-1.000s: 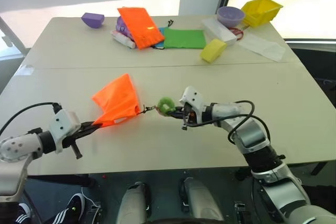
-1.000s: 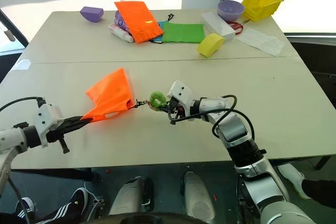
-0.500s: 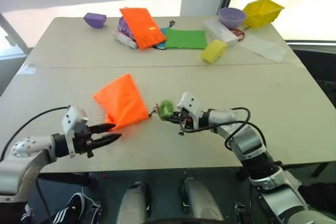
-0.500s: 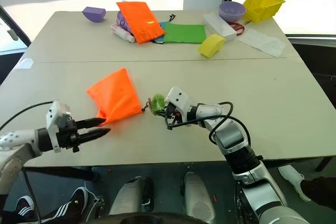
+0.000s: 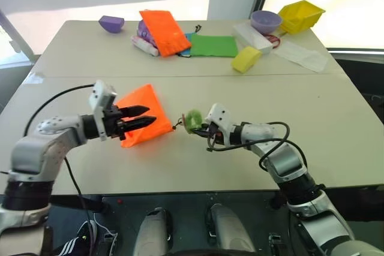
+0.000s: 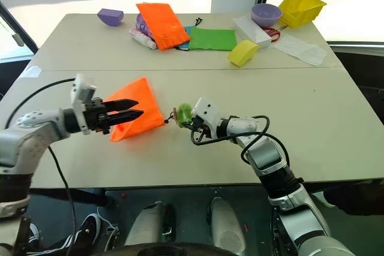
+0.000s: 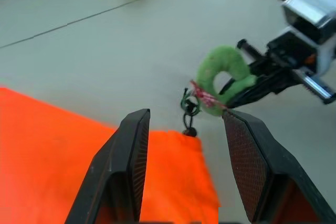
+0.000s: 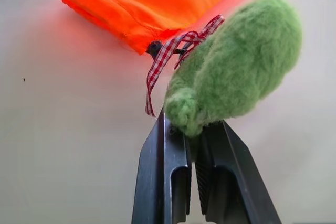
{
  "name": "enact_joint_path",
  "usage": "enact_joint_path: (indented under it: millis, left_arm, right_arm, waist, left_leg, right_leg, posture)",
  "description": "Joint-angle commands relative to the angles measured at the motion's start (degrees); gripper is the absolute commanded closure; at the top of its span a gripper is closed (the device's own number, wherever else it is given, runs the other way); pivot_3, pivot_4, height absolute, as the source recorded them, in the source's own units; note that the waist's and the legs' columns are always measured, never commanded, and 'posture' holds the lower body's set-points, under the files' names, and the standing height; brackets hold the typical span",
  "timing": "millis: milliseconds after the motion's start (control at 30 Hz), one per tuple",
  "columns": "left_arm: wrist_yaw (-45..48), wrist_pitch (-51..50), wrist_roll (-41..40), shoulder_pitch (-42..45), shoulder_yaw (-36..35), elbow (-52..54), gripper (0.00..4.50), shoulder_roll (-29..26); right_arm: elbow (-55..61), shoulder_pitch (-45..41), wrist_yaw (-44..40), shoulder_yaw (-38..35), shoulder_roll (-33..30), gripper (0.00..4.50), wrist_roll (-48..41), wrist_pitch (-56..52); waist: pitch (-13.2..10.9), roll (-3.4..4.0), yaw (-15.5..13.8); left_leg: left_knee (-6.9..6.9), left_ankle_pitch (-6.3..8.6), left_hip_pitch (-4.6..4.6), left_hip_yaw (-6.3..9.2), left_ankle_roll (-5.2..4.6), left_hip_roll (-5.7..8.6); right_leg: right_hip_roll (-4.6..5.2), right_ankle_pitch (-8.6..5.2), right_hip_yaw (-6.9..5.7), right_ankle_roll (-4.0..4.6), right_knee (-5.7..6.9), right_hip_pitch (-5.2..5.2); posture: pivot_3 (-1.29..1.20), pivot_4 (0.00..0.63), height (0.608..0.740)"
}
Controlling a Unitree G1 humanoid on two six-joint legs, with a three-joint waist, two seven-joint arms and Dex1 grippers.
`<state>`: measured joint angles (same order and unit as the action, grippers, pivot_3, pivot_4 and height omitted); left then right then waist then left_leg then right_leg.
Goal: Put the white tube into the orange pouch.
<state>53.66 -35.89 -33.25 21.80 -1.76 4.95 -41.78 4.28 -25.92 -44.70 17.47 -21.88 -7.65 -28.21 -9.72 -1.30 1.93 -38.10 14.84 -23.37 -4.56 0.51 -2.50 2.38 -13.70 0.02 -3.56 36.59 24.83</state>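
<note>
We see the orange pouch (image 5: 142,116) lying on the near half of the table (image 5: 336,118), its cord ending in a fuzzy green ring (image 5: 192,120) with a red-checked ribbon. The right gripper (image 5: 204,130) is pinched tight on that ring. The left gripper (image 5: 143,118) hangs over the pouch with fingers spread, nothing between them. The white tube (image 5: 144,45) looks to be at the far edge, partly under a second orange pouch (image 5: 162,30); we can't be sure it's the tube.

Counts: two orange pouches, one green cloth (image 5: 211,44), one yellow sponge-like block (image 5: 245,59), one white box (image 5: 250,34), one purple bowl, one purple block, one yellow bin (image 5: 300,15), one clear bag (image 5: 302,53).

No legible writing anywhere we can read.

Surface: two beige tabletops butted together, seam running across the middle. Bright window light behind, dark floor below.
</note>
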Motion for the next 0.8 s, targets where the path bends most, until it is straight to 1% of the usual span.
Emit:
enact_joint_path:
  millis: [33,100,167,233,333,500,633,800]
  left_arm:
    - [1.27,4.31,5.63,4.52,7.51,-0.42,2.15,4.14]
    - [1.53,5.04,8.29,5.71,10.23,-2.08,2.15,5.56]
    - [2.2,6.81,12.26,6.49,13.16,-3.89,2.15,5.25]
    - [2.1,8.72,16.47,9.46,16.18,-6.38,2.15,5.69]
    - [0.21,7.42,20.38,15.17,18.36,-11.19,2.15,8.22]
    - [0.9,8.82,24.16,16.59,20.32,-13.5,2.15,9.69]
    - [3.24,5.49,24.43,15.02,21.48,-12.15,2.15,8.9]
    - [5.71,1.7,21.37,14.07,18.92,-12.34,2.15,9.21]
  right_arm:
    - [0.91,-0.9,0.92,-1.02,0.25,4.5,0.33,1.31]
    - [0.84,-0.86,1.33,-0.77,0.51,4.5,0.68,1.49]
    - [0.68,-0.87,1.77,-0.56,0.95,4.5,1.05,1.69]
    - [0.32,-0.86,2.13,-0.42,1.38,4.5,1.19,2.04]
    - [-0.75,-1.12,2.77,-0.41,1.73,4.5,1.68,2.79]
    - [-1.09,-1.06,3.19,-0.98,1.7,4.5,2.02,3.45]
    - [-1.16,-1.19,3.62,-1.56,1.39,4.5,2.12,3.64]
    - [-0.16,-2.09,3.96,-1.93,1.54,4.5,1.76,3.02]
  waist:
    - [0.0,0.0,-0.41]
    - [0.0,0.0,-1.01]
    - [0.0,0.0,-0.94]
    - [0.0,0.0,-0.97]
    - [-0.01,-0.02,-1.42]
    - [-0.01,-0.02,-0.81]
    - [-0.01,-0.02,-0.99]
    - [-0.01,-0.02,-1.06]
  left_leg:
    - [0.0,0.0,-0.04,0.0,0.0,0.0]
    - [0.0,0.0,-0.07,-0.02,0.0,0.03]
    - [0.0,0.0,-0.07,-0.03,0.0,0.09]
    - [0.0,0.0,-0.07,-0.03,-0.01,0.09]
    - [-0.02,-0.01,-0.07,0.0,-0.01,0.11]
    - [-0.08,-0.01,-0.08,-0.03,-0.02,0.14]
    - [-0.04,0.01,-0.08,0.02,-0.04,0.12]
    - [-0.05,0.01,-0.05,0.04,-0.04,0.11]
  right_leg:
    - [0.02,0.0,0.0,-0.02,0.0,0.03]
    - [0.03,0.07,0.0,-0.15,-0.03,0.04]
    - [0.03,0.08,0.01,-0.16,-0.05,0.04]
    - [-0.02,0.08,0.03,-0.15,-0.04,0.06]
    - [-0.06,0.07,-0.04,-0.13,0.05,0.05]
    - [0.0,0.07,0.06,-0.18,0.03,0.05]
    - [-0.02,0.05,0.02,-0.29,0.09,0.08]
    - [-0.02,0.03,0.02,-0.28,0.29,0.13]
  posture:
    - [0.0,0.15,0.74]
    - [0.0,0.15,0.74]
    - [0.0,0.15,0.74]
    - [0.0,0.15,0.74]
    - [0.0,0.15,0.74]
    - [0.0,0.15,0.74]
    - [0.0,0.15,0.74]
    - [0.0,0.15,0.74]
